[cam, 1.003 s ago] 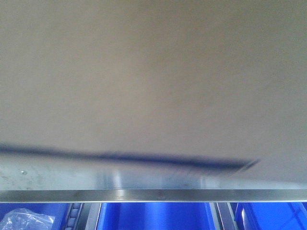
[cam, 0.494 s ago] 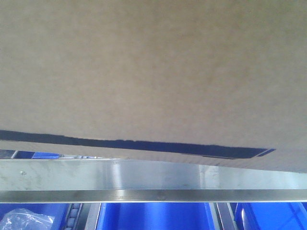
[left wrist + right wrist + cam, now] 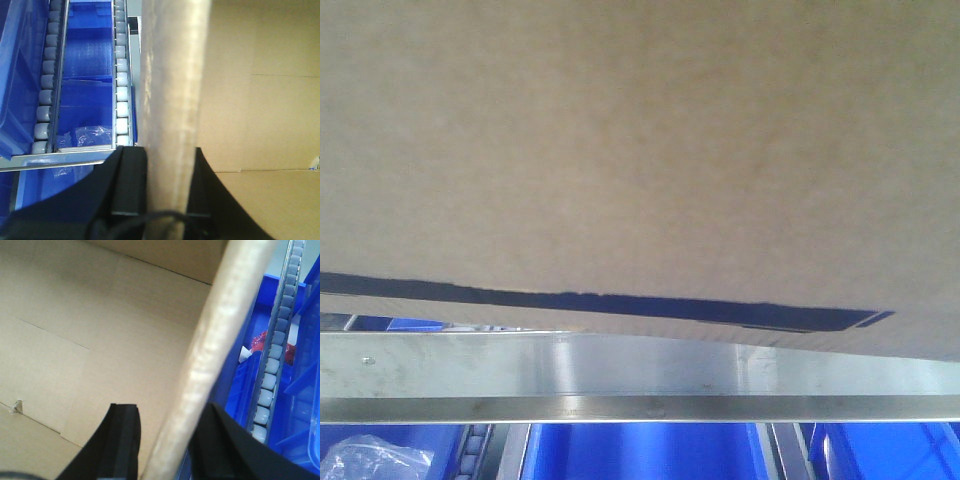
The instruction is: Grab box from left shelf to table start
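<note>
The tan cardboard box (image 3: 640, 150) fills the upper front view, its black printed strip (image 3: 620, 303) just above the left shelf's silver rail (image 3: 640, 375). The box bottom edge hangs slightly clear of the rail at the left. My left gripper (image 3: 167, 200) is shut on the box's left wall (image 3: 170, 100), one black finger (image 3: 127, 185) outside, the other inside. My right gripper (image 3: 167, 445) is shut on the box's right wall (image 3: 220, 330), with a finger (image 3: 122, 440) inside the open box. The table is out of view.
Blue plastic bins (image 3: 640, 450) sit below the rail, one holding a clear plastic bag (image 3: 375, 462). Roller tracks (image 3: 121, 75) run between blue bins beside the box on the left, and another roller track (image 3: 277, 350) with a red item (image 3: 260, 340) runs on the right.
The box has risen a little since one second ago, uncovering more of the silver rail and a blue gap at the left. It has held still over the last half second.
</note>
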You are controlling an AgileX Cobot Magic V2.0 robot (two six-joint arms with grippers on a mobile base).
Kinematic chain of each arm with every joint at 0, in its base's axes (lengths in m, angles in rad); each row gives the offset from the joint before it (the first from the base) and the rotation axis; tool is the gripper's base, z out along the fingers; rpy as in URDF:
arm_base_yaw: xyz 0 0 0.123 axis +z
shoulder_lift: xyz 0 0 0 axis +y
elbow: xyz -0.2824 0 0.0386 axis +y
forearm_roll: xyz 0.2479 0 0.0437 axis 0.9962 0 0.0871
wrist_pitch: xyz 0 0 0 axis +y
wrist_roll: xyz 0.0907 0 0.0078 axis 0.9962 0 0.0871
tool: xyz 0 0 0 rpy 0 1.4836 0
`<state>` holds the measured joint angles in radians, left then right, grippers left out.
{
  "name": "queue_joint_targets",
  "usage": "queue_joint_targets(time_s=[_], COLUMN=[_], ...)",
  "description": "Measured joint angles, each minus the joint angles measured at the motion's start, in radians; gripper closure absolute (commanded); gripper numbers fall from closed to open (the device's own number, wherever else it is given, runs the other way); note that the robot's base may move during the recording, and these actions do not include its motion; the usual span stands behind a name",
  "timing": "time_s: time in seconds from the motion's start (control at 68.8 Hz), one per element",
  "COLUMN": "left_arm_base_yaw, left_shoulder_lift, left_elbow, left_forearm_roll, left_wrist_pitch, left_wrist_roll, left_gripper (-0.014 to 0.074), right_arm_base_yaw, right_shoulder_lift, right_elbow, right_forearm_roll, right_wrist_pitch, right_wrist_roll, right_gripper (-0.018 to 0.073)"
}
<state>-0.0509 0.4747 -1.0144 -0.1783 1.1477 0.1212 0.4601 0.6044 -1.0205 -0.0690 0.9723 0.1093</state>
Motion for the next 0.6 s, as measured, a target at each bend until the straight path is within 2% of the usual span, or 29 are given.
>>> queue_joint_targets(time_s=[0.596], left_arm_base_yaw=[0.000], left_shoulder_lift=[0.008], left_elbow=[0.000], left_forearm_roll=[-0.005], left_wrist_pitch=[-0.004], left_wrist_roll=[0.000], left_gripper=[0.0696], right_arm_base_yaw=[0.000], right_shoulder_lift=[0.000], right_elbow=[0.000], right_forearm_roll=[0.000], right_wrist_pitch=[0.000], right_wrist_roll=[0.000], right_gripper=[0.0507])
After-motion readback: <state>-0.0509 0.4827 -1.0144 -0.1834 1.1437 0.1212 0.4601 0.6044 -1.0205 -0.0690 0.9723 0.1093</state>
